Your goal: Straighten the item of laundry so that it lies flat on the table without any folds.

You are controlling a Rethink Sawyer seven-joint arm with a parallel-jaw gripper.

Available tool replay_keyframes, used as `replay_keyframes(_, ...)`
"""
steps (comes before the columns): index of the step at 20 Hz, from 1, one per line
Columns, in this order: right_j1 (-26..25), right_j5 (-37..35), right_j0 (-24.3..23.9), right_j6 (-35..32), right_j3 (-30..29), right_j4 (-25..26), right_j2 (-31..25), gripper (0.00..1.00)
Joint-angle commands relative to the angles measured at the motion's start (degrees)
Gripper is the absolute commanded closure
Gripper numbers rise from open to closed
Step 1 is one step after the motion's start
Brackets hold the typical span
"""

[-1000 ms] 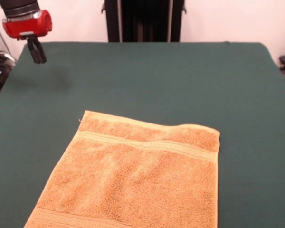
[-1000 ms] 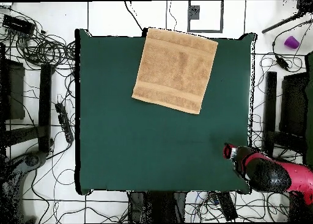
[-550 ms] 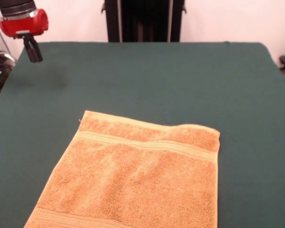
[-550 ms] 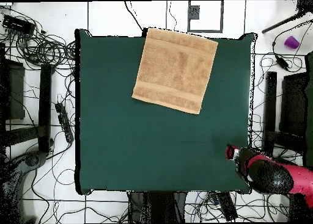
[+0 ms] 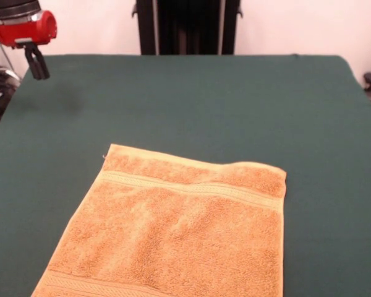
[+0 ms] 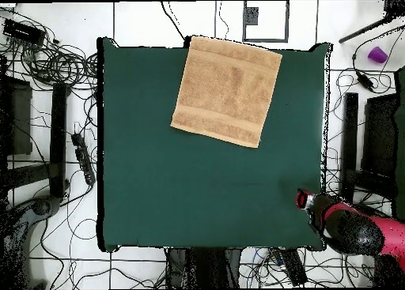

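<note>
The golden-orange hand towel (image 5: 173, 229) lies spread flat on the green surface (image 5: 235, 105), slightly askew, with one end at the surface's edge. The fingers (image 5: 37, 65) hang above the opposite corner, well apart from the towel, holding nothing. They look narrow, close together.

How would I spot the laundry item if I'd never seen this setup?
Start at the large dark green felt table. A golden-orange rectangular terry towel lies spread at one edge, slightly askew. It is the only thing on the cloth, marked by woven band stripes near its ends.
</note>
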State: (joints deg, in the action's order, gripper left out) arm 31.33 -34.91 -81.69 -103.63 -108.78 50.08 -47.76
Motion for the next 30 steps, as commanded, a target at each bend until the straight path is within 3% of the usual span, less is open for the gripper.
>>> replay_keyframes(1,-2.81,-4.79,1.02,19.23,2.03,2.67,-0.08,1.00)
replay_keyframes(6,-5.68,-8.50,-5.48,31.55,0.44,-0.88,-5.74,1.00)
replay_keyframes(11,-6.60,-11.38,-8.06,35.73,0.19,-2.53,-7.31,1.00)
replay_keyframes(21,-4.10,-17.57,-7.70,36.22,-0.56,-10.78,-8.52,1.00)
replay_keyframes(24,-3.01,-17.87,-6.76,33.22,-0.93,-13.04,-8.23,1.00)
replay_keyframes(27,-3.72,-11.66,-6.20,24.85,-1.78,-16.21,-9.25,1.00)
replay_keyframes(30,-1.55,-12.61,-3.55,22.56,-1.21,-16.37,-7.03,1.00)
